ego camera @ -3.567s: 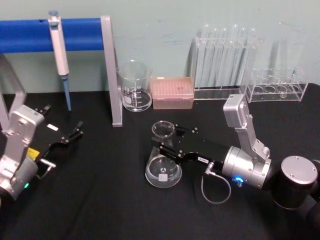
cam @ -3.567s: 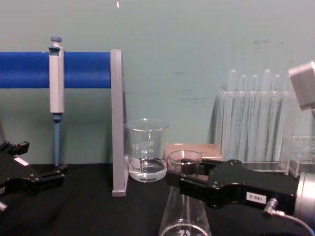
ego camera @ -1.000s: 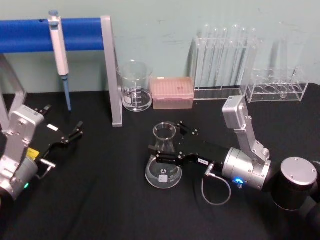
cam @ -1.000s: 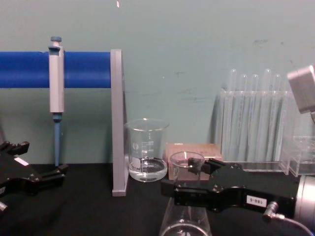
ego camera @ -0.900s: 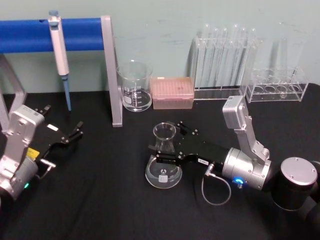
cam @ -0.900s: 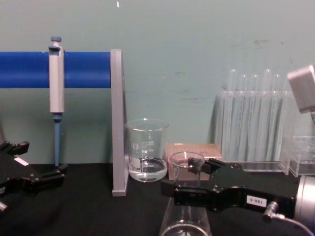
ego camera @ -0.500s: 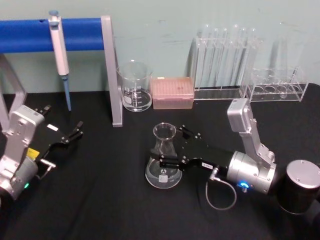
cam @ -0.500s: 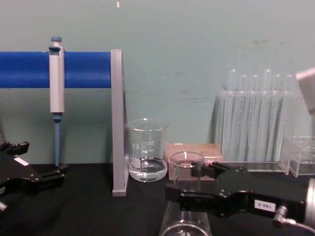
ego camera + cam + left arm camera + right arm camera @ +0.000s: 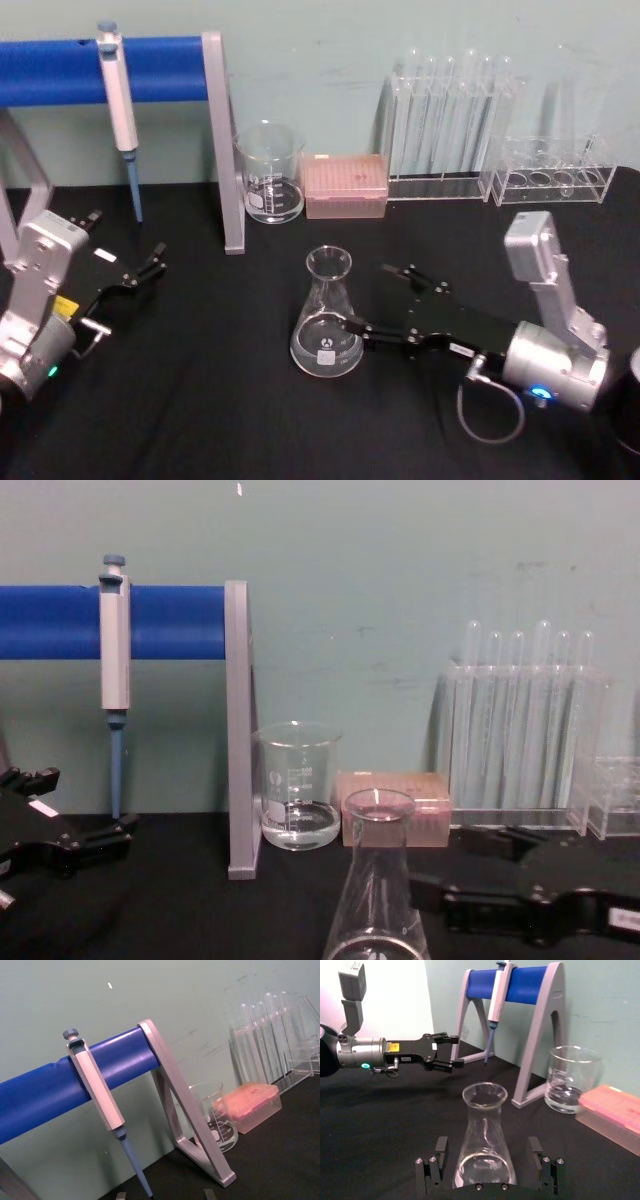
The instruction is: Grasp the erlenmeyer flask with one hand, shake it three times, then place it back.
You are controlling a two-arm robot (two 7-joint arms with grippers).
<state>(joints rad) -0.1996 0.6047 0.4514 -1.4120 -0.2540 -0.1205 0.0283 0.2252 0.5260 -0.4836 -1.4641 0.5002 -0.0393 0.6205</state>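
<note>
On the black table (image 9: 200, 400), in the head view, the flask (image 9: 327, 318) is standing upright on its wide base, in front of the beaker (image 9: 269, 172) and the pink box (image 9: 345, 185); the right gripper (image 9: 375, 300) is lying just to the flask's right with its two jaws spread apart, the nearer jaw tip reaching the flask's lower side and the farther jaw pointing past the neck, neither one clamping the glass; the left gripper (image 9: 150, 262) is sitting well off to the left, near the blue stand (image 9: 120, 68) and the hanging pipette (image 9: 120, 110), its jaws parted and holding nothing.

In the left wrist view, the pipette (image 9: 97, 1097) is hanging on the blue stand (image 9: 75, 1080), with the beaker (image 9: 215, 1120) and the pink box (image 9: 250, 1105) beyond it.

In the right wrist view, the flask (image 9: 484, 1140) is standing between the two parted fingers (image 9: 440, 1147) of the right gripper (image 9: 487, 1147), with a gap on each side; the left gripper (image 9: 452, 1051) is showing farther off.

In the chest view, the flask (image 9: 377, 880) is rising in front of the pink box (image 9: 395, 805), and the right gripper (image 9: 450, 865) is lying low to its right, released from the glass; the left gripper (image 9: 110, 832) is resting at the left edge.
</note>
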